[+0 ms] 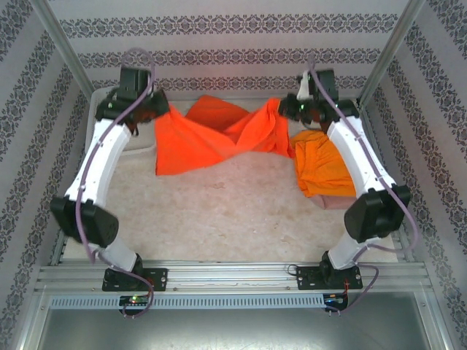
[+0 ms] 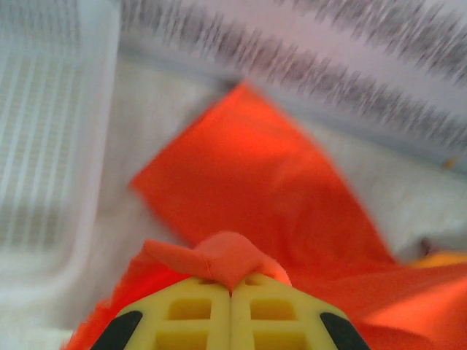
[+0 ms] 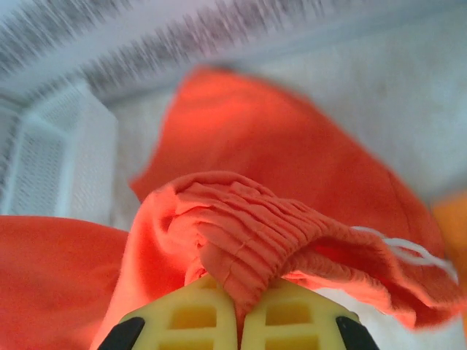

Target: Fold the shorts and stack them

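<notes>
From above, the left tool (image 1: 149,109) and right tool (image 1: 288,109) are each pinching an edge of the bright orange shorts (image 1: 219,135), holding them spread just right of the basket (image 1: 139,146). A second orange pair (image 1: 321,168) is lying folded on top of a pinkish one, farther right of the basket.

At the left wrist, the left tool is clamping a cloth fold, right of the basket.

At the right wrist, the right tool is gripping the gathered waistband.

Some shorts are looking folded and stacked already, so the work is likely well under way.

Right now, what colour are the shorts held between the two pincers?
Bright orange, plain with no pattern. The shorts show best in the top external view.
</notes>
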